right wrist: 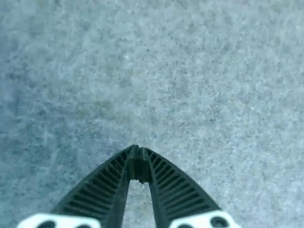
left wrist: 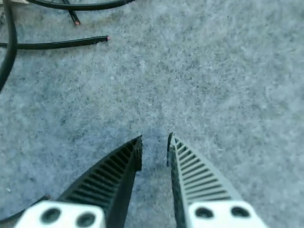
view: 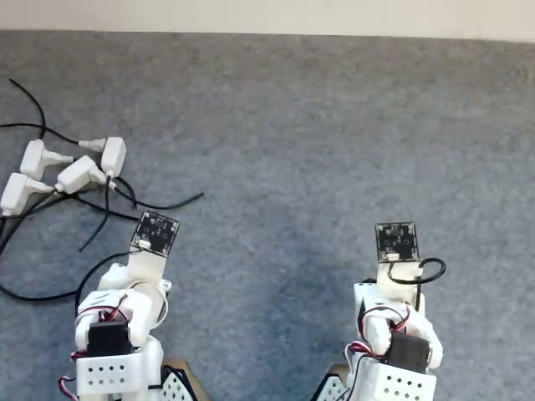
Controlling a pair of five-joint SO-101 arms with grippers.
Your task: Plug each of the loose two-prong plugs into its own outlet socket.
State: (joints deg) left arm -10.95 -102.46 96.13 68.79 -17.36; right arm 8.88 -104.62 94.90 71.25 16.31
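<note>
Several white plug and socket bodies (view: 79,174) lie in a cluster at the table's far left, joined by black cables (view: 109,209). I cannot tell plugs from sockets. The left arm (view: 155,233) sits just below and right of that cluster. My left gripper (left wrist: 154,151) hovers over bare grey carpet, open by a narrow gap, with nothing between its fingers. Two loose black cable ends (left wrist: 105,39) lie on the carpet beyond it. The right arm (view: 396,241) stands at the lower right, far from the plugs. My right gripper (right wrist: 138,154) is shut on nothing above the carpet.
The grey carpet (view: 318,142) covers the whole table. A pale strip (view: 267,15) runs along the far edge. Black cable loops (view: 33,288) trail off the left side beside the left arm's base.
</note>
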